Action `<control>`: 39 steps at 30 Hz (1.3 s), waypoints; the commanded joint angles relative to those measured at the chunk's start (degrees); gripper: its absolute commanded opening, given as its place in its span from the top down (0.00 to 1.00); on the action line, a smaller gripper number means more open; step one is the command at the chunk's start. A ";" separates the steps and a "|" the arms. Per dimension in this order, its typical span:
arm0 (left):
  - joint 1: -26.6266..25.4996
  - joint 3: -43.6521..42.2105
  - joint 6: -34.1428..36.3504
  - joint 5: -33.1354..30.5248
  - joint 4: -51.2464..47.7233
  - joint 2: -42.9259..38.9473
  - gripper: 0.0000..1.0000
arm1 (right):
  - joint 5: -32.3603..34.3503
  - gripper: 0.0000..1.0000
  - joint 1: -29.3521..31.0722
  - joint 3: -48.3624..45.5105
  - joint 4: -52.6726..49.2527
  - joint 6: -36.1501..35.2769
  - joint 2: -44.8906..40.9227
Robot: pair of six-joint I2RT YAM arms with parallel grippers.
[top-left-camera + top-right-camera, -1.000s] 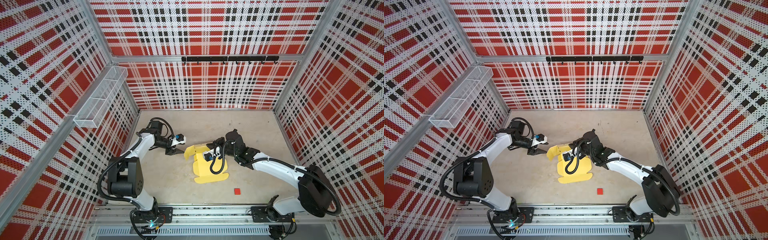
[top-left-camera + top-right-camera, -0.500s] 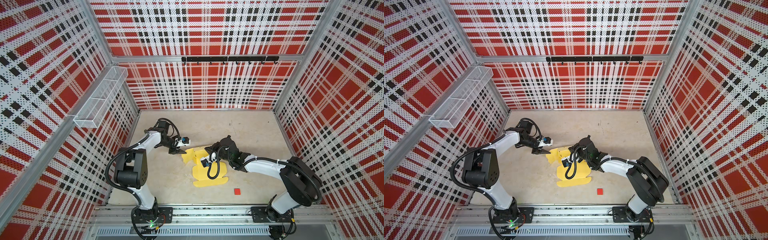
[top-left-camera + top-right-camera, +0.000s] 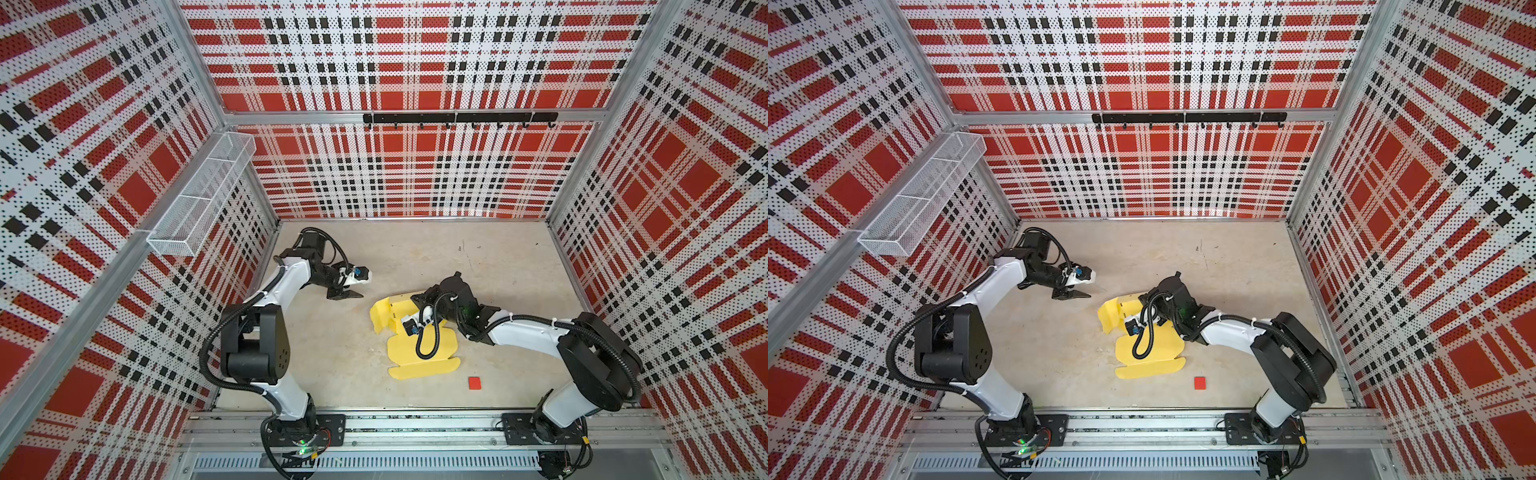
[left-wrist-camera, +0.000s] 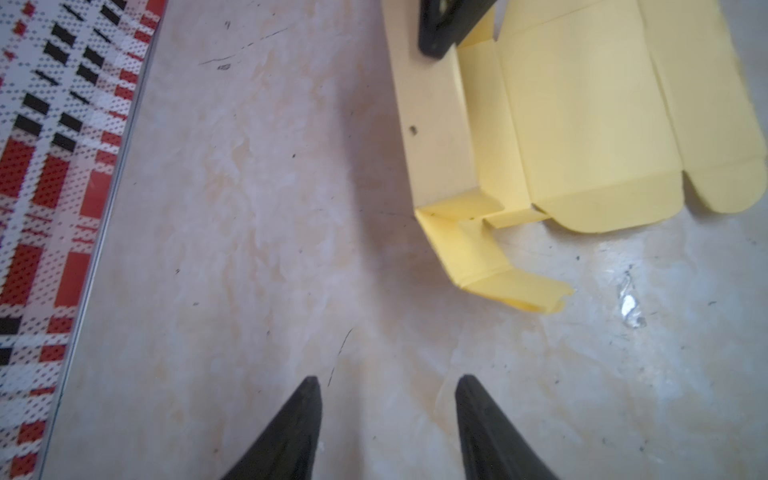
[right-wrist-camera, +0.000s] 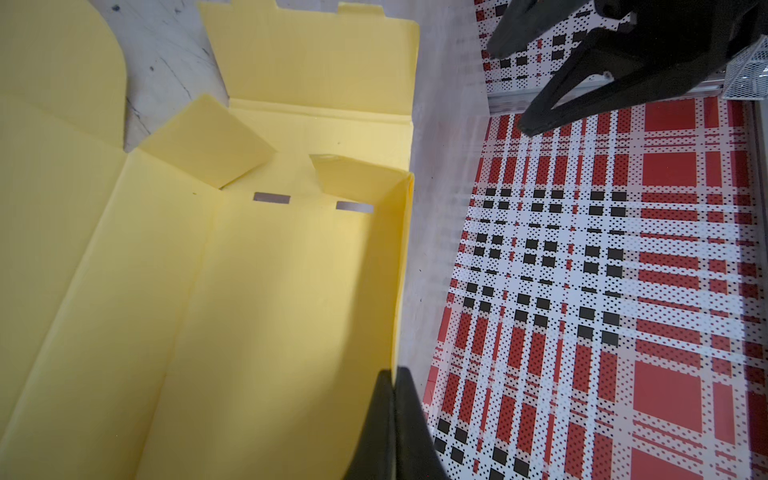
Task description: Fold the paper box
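Note:
The paper box (image 3: 419, 353) (image 3: 1152, 357) is a pale yellow die-cut sheet lying mid-floor, with its far-left side wall folded upright. My right gripper (image 3: 417, 298) (image 3: 1144, 298) (image 5: 392, 370) is shut on the top edge of that raised wall, card pinched between the fingertips. In the right wrist view the box (image 5: 249, 291) shows its inside, two slits and small end flaps. My left gripper (image 3: 353, 294) (image 3: 1077, 294) (image 4: 388, 378) stands open over bare floor, left of the box (image 4: 582, 124) and apart from it, holding nothing.
A tiny red square (image 3: 475, 382) (image 3: 1200, 382) lies on the floor near the box's front right. A white wire basket (image 3: 203, 199) hangs on the left wall and a black hook rail (image 3: 457, 118) on the back wall. Plaid walls enclose the floor.
My left gripper went in towards the box's raised flap and has drawn back a little to the left, still open. The right gripper keeps its hold; the sheet has shifted slightly.

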 commanded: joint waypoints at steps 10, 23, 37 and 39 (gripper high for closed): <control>-8.07 -4.25 -1.43 -3.85 3.97 5.57 0.44 | 0.38 1.00 0.33 -1.32 -0.52 -1.75 -0.84; -13.92 -7.41 -13.80 0.23 9.81 3.16 0.47 | 0.60 1.00 0.08 -1.77 1.65 -0.30 -1.08; -22.23 -15.32 -37.56 -5.90 22.44 -4.70 0.52 | 1.83 1.00 0.11 -3.10 5.02 1.09 -1.24; -23.04 -15.45 -41.59 -6.88 23.27 -4.83 0.53 | 1.85 1.00 0.15 -3.52 5.70 1.26 -1.35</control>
